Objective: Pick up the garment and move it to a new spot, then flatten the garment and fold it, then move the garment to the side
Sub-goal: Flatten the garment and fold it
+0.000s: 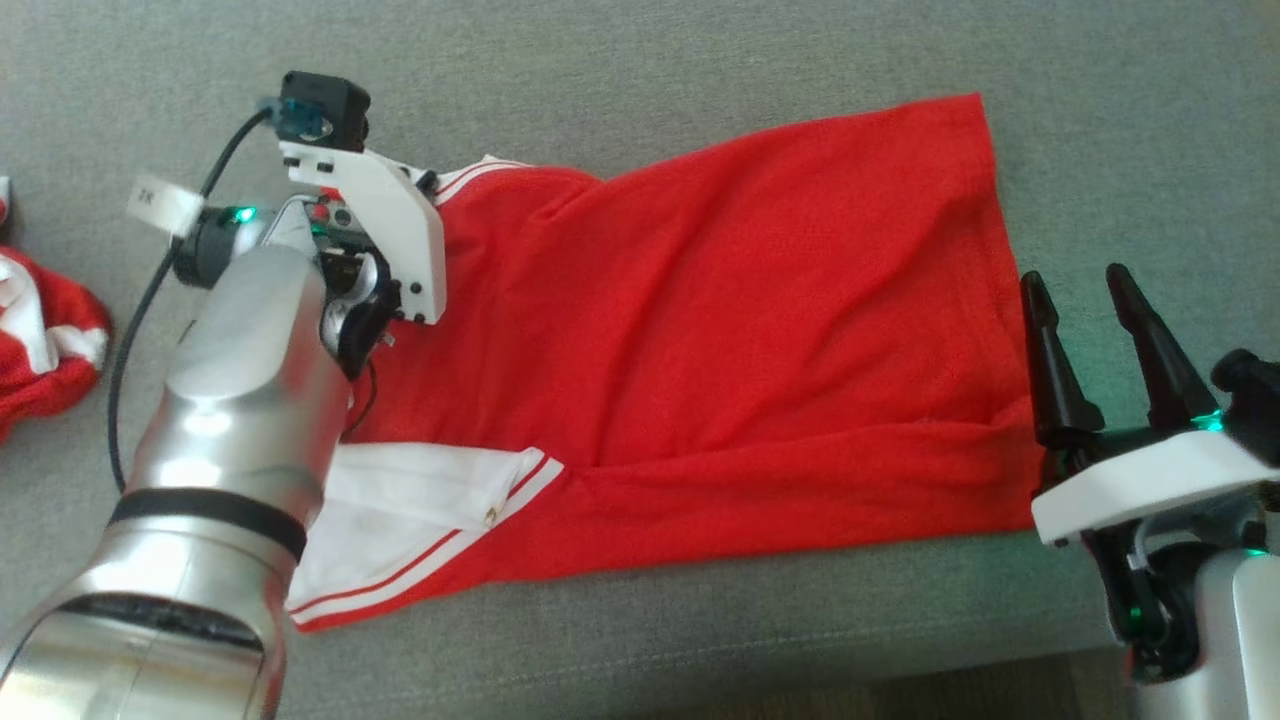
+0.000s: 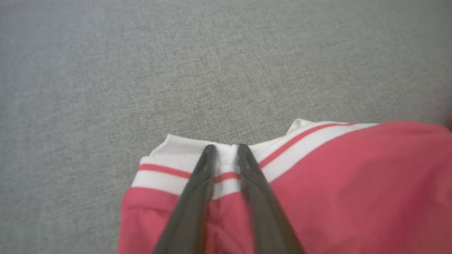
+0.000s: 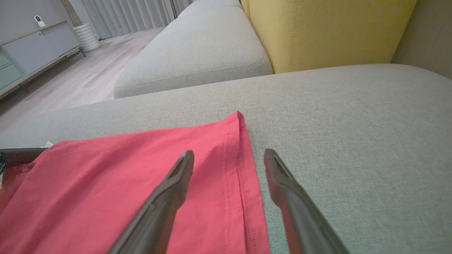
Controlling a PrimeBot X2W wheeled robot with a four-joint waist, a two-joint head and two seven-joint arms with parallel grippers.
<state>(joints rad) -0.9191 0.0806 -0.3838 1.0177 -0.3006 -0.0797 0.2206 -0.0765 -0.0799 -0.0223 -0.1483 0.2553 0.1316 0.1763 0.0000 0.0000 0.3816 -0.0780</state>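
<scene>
Grey sofa cushion (image 1: 700,50) in the head view, red garment (image 1: 720,330) spread flat across it; left wrist: my left end effector (image 2: 226,151) sits narrowed astride the striped trim (image 2: 166,176), grip I cannot tell; right wrist: right end effector (image 3: 229,153) wide, empty, straddling the hem (image 3: 243,169), presumably to fold.

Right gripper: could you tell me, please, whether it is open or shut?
Open: the right gripper has its fingers apart, astride the garment hem.
</scene>
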